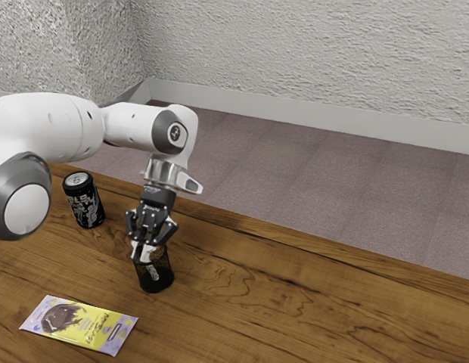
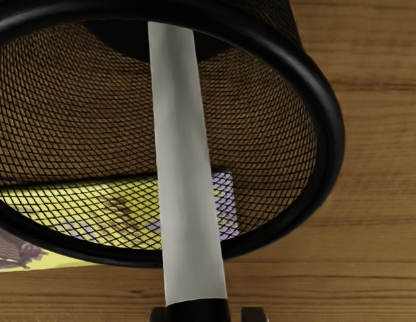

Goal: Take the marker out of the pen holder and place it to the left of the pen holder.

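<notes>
The gripper [image 1: 148, 249] points down at the mouth of the black mesh pen holder [image 1: 156, 278], its two fingers apart. In the wrist view, the marker [image 2: 186, 161] has a light grey body that leans inside the pen holder [image 2: 332, 134]. Its black end [image 2: 198, 310] rises past the rim and lies between the tips of the open gripper [image 2: 208, 314], nearer one fingertip, with a gap to the other. Through the mesh in the exterior view, part of the marker [image 1: 152, 271] is visible.
On the wooden table [image 1: 295, 302], a black can [image 1: 85, 203] stands behind the pen holder, toward the exterior view's left. A yellow and purple packet [image 1: 79, 325] lies flat at the exterior view's lower left.
</notes>
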`<state>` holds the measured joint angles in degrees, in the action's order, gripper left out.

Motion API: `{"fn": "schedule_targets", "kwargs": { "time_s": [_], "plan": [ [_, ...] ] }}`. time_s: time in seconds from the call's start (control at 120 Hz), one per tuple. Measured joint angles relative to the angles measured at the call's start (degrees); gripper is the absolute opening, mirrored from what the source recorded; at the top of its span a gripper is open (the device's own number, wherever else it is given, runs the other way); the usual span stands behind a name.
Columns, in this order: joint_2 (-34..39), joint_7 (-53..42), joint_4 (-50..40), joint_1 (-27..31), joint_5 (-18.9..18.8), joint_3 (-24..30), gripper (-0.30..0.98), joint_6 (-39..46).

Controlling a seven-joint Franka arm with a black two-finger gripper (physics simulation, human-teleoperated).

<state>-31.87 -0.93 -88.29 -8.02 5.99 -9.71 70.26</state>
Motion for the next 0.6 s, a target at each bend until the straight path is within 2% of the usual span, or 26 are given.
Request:
{"fn": "schedule_targets", "kwargs": {
  "time_s": [0.133, 0.217, 0.467, 0.6],
  "plan": [
    [0.43, 0.39, -0.02, -0.03, -0.58, -0.02, -0.03, 0.07],
    [3.17, 0.59, -0.56, -0.28, -1.29, -0.02, -0.06, -0.36],
    [17.67, 1.73, -4.26, 0.26, -3.61, 0.0, -0.09, -4.6],
    [24.83, 2.15, -8.91, 2.0, -7.93, 0.19, -0.09, -2.89]
  ]
}}
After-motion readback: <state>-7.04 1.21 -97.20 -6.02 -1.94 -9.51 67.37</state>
